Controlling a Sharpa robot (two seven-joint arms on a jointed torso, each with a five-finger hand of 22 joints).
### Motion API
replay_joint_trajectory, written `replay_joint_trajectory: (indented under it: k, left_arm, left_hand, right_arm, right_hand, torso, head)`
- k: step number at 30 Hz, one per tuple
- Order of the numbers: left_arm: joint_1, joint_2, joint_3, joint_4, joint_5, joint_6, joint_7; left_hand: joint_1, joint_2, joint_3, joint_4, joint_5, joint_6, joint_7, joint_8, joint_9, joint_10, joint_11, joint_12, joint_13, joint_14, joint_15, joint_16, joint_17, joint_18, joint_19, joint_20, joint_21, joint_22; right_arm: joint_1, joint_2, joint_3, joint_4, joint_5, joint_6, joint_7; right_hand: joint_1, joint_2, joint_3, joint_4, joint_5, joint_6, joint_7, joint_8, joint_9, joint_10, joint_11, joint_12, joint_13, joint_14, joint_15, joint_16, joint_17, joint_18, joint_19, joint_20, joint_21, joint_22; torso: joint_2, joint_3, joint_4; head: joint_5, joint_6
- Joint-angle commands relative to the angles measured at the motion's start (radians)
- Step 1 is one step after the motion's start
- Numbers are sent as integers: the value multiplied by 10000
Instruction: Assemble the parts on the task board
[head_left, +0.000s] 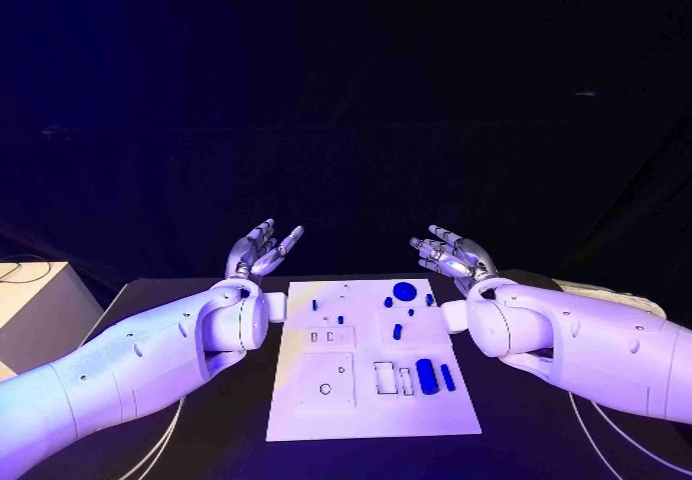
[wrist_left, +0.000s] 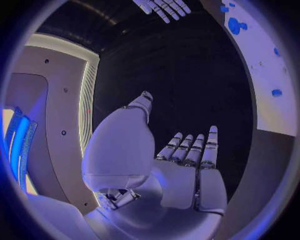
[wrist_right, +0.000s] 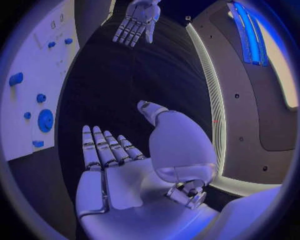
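White task board (head_left: 317, 410) nearest, flat on the black table (head_left: 188, 460), carrying small blue parts: a round disc (head_left: 404, 291) toward its far end, 2 elongated pieces (head_left: 427, 375) near its right edge. Left hand (head_left: 263, 248) raised just off the board's far left corner, fingers straight and apart, holding nothing. Right hand (head_left: 450, 254) likewise off the far right corner, spread and empty.

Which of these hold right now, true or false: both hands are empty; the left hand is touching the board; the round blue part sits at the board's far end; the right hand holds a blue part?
1. Both the left hand and right hand are empty: true.
2. The left hand touches the task board: false, it hangs beside it, fingers apart.
3. The round blue part sits near the board's far end: true.
4. The right hand holds a blue part: false, it holds nothing.
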Motion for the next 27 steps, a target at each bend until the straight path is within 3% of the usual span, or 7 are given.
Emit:
replay_joint_trajectory:
  k: [1,6,7,10,16,22,27]
  left_arm:
    - [-5,152,87,-319,-709,1198,-468]
    - [-7,220,140,-473,-772,1316,-518]
    - [-36,-200,135,-126,-803,1800,-401]
    - [-35,-397,132,67,-933,1892,-349]
    - [-31,-827,149,557,-1260,2317,-374]
    - [-28,-1273,355,1260,-1434,2652,-450]
    - [-29,-1629,595,1901,-1518,2826,-468]
  left_hand:
    - [481,-48,18,128,69,186,916,92,31,175,91,56,27,156,35,77,24,245,176,83,77,31]
    - [560,217,204,113,54,763,1145,239,124,901,357,152,96,829,59,223,132,328,199,137,110,45]
    - [620,290,282,99,49,1037,1189,324,171,1257,420,198,125,1353,75,346,211,347,480,148,183,82]
    - [881,604,573,69,23,2632,1292,886,465,3425,608,551,287,3506,-22,871,521,474,2738,135,711,324]
    - [1332,720,1020,-10,51,6006,926,2126,1073,7613,2,1348,507,7489,-862,2273,1395,949,5561,-293,1898,674]
    - [1580,444,1694,-7,38,6845,562,2340,1284,9141,-485,1280,507,9236,-1511,3261,2511,929,7120,-1022,2770,986]
    - [1550,131,2186,-34,37,7020,468,2209,1399,9665,-645,888,457,9742,-1790,4659,3900,887,7693,-1378,3721,1503]
  right_arm:
    - [141,75,-83,-227,-757,1665,-959]
    - [244,118,-157,-379,-858,1931,-1135]
    - [247,-29,-157,-789,-3049,1437,-677]
    - [271,-47,-155,-911,-4378,1285,-637]
    - [419,-30,-147,-1195,-7181,1099,-747]
    - [677,-34,-141,-1312,-9622,1218,-1253]
    - [893,0,-136,-1335,-11657,1637,-2025]
  right_hand:
    - [869,-122,229,-265,-136,511,1628,138,92,613,42,106,60,710,0,134,100,228,531,80,121,62]
    - [1791,-383,322,-1027,-484,2218,1575,588,434,2733,-136,372,205,3209,-282,647,419,532,2014,63,337,179]
    - [1881,-421,325,-1111,-499,2582,1549,688,504,3146,-178,408,224,3624,-332,723,465,591,2323,59,376,196]
    - [2248,-619,435,-1450,-610,5212,1201,1480,1018,5877,-565,807,362,5300,-761,1198,683,975,4583,-1,861,381]
    - [2408,-930,888,-1648,-576,6792,748,1893,1183,7563,-1112,721,305,7454,-1539,1921,1020,985,6739,-807,1754,595]
    - [2609,-935,417,-1932,-337,7623,467,2016,1230,8770,-1577,577,321,9786,-2352,2922,1699,956,8584,-1738,3539,1531]
    - [2217,-1175,791,-1788,2,8168,129,1796,1271,9643,-1916,348,367,11148,-2780,6843,4087,851,9964,-2197,6094,3351]
  torso:
    - [2,0,2]
    - [2,0,2]
    - [81,-39,11]
    - [119,-42,24]
    - [271,-41,86]
    - [550,-93,202]
    - [801,-170,316]
  head:
    - [0,1]
    - [0,1]
    - [-85,-217]
    - [-121,-270]
    - [-197,-319]
    - [-330,-249]
    - [-479,-187]
